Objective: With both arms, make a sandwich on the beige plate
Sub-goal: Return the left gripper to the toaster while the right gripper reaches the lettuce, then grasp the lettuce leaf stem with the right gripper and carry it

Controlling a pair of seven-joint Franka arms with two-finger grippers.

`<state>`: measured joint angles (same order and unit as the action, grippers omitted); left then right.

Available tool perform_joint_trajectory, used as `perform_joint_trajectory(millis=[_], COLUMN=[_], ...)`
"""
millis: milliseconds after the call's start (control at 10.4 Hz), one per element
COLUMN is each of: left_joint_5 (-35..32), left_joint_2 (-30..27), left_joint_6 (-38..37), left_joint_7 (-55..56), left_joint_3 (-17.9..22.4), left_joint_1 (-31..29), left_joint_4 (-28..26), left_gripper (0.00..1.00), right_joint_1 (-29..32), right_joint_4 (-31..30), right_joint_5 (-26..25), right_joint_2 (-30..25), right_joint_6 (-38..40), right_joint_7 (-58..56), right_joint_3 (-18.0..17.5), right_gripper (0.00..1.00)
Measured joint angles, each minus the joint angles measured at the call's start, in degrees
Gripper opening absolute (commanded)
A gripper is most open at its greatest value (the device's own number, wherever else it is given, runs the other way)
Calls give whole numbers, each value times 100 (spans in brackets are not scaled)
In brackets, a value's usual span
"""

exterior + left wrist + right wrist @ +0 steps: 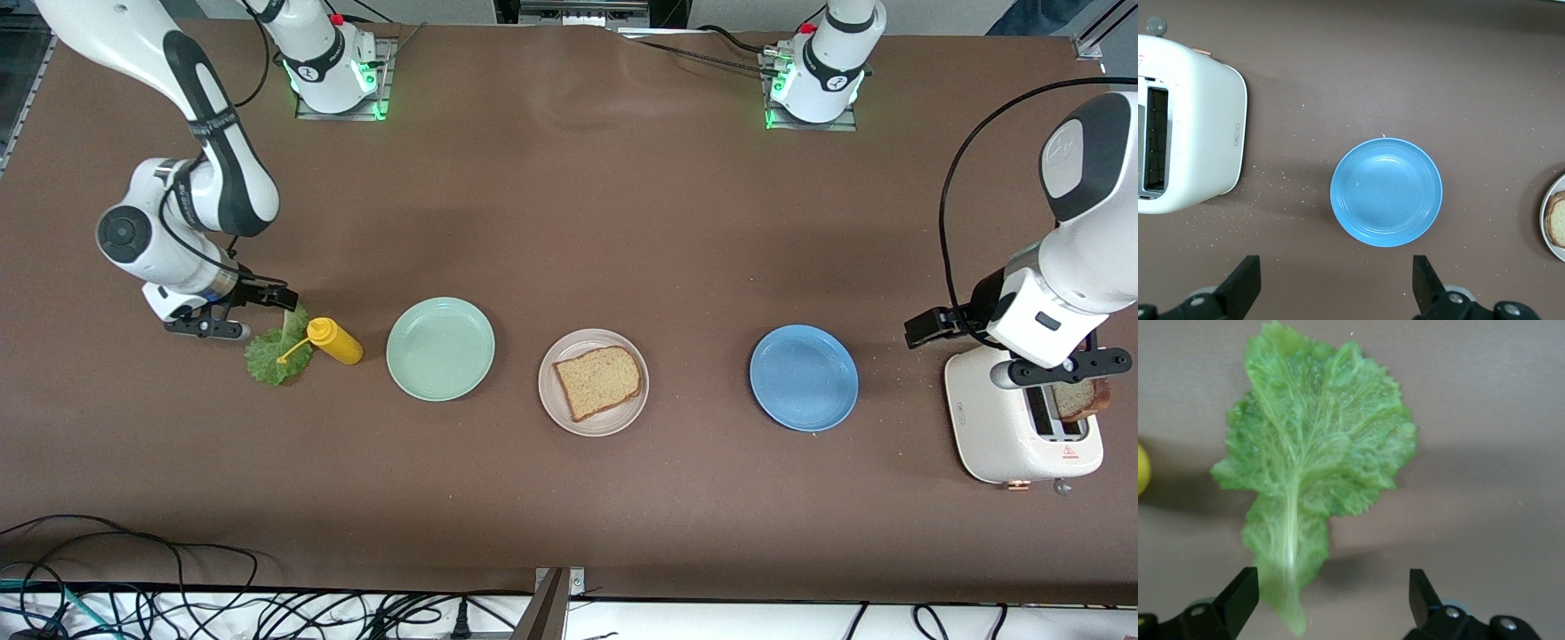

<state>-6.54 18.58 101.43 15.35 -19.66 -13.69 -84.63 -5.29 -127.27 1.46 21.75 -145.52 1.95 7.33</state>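
Beige plate (593,382): mid-table, between the mint-green and blue plates, holding one toast slice (598,380).
Lettuce leaf (1313,460): flat on the table beside the mustard bottle (335,340).
Right gripper (1331,603): over the leaf's stem end, jaws wide, empty. Best to pinch the stem low, clear of the bottle.
Left gripper (1336,287): wide, empty, waiting over the toaster (1005,436), where the second slice (1083,397) sits.

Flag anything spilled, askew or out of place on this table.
Crumbs are scattered on the table between the toaster and the blue plate. The lettuce leaf lies directly on the table, not on a plate.
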Motion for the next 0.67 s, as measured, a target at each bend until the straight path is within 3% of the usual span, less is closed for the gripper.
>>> perform_joint_trajectory(millis=[96, 193, 675], left_joint_5=[0, 0, 1], left_joint_2=[0, 0, 6], left_joint_6=[1, 2, 2], left_joint_7=[0, 0, 0], left_joint_3=[0, 0, -2], left_joint_1=[-6, -10, -10], left_joint_4=[0, 0, 0], left_gripper=[100, 100, 100], right_joint_1=[-10, -14, -23], right_joint_4=[6, 14, 232], right_joint_5=[0, 0, 0], right_joint_2=[118, 149, 103], right_joint_6=[-128, -162, -152], right_joint_7=[0, -2, -3], right_joint_3=[-11, -18, -31], right_gripper=[15, 0, 0])
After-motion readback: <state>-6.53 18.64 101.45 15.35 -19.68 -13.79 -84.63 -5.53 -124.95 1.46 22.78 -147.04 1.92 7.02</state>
